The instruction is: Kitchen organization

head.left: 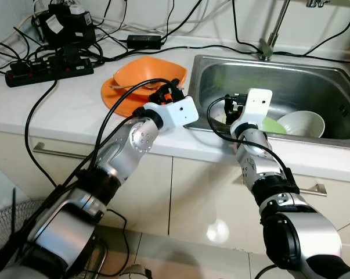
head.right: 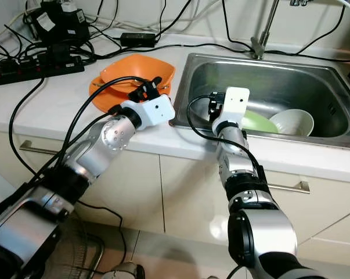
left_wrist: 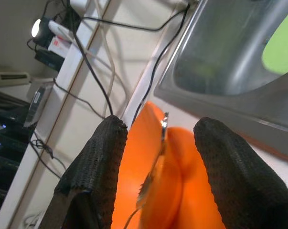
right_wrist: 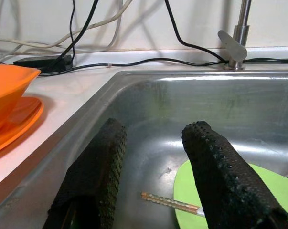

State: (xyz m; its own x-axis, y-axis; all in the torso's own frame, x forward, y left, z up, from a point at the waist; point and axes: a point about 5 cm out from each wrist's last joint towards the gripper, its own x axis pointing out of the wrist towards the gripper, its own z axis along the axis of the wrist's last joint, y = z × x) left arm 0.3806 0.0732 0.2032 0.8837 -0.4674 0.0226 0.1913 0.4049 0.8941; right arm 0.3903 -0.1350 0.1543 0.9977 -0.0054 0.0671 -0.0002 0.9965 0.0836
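Left gripper (left_wrist: 158, 176) spread wide over fork (left_wrist: 153, 167) on orange bowl (head.left: 148, 72), right gripper (right_wrist: 153, 191) wide in sink (head.left: 291, 75); fork may skid off.

Silver jointed arms, white wrist housings, looping black cables, textured black claw fingers (right_wrist: 225, 171).

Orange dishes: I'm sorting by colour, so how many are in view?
2, stacked on the counter left of the sink: an orange bowl sitting on an orange plate. More could be hidden beneath.
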